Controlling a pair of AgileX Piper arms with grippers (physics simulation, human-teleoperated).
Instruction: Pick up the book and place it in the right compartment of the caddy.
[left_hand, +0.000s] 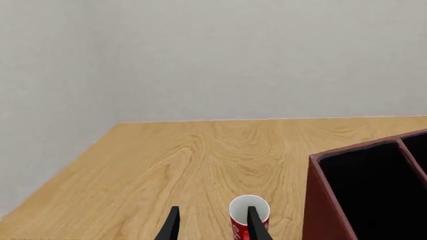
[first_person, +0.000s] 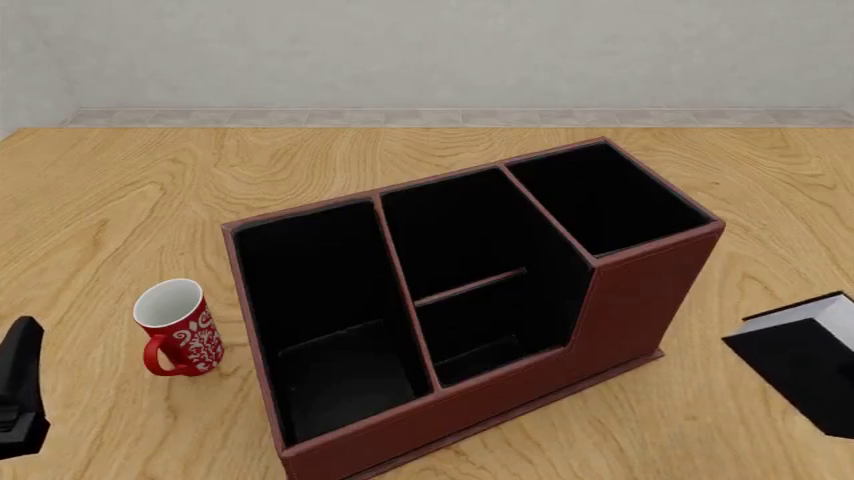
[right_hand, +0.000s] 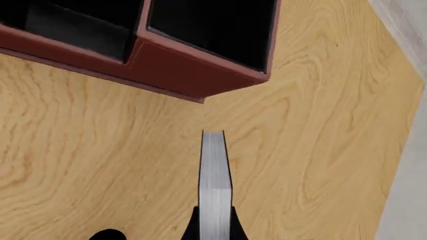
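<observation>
The book (first_person: 805, 362) hangs at the right edge of the front view, to the right of the caddy (first_person: 641, 300), black cover facing me, white pages on top. In the right wrist view my right gripper (right_hand: 215, 227) is shut on the book (right_hand: 215, 170), one finger on each cover, with its page edges pointing at the caddy's corner (right_hand: 173, 65). The right compartment (first_person: 607, 195) is empty; it also shows in the right wrist view (right_hand: 213, 25). My left gripper (left_hand: 213, 225) is open and empty, low at the left (first_person: 20, 395).
A red and white mug (first_person: 176, 328) stands upright left of the caddy; in the left wrist view the mug (left_hand: 243, 206) is just behind one fingertip. The caddy's left wall (left_hand: 327, 200) is beside it. A grey wall (first_person: 427, 50) bounds the table's far edge.
</observation>
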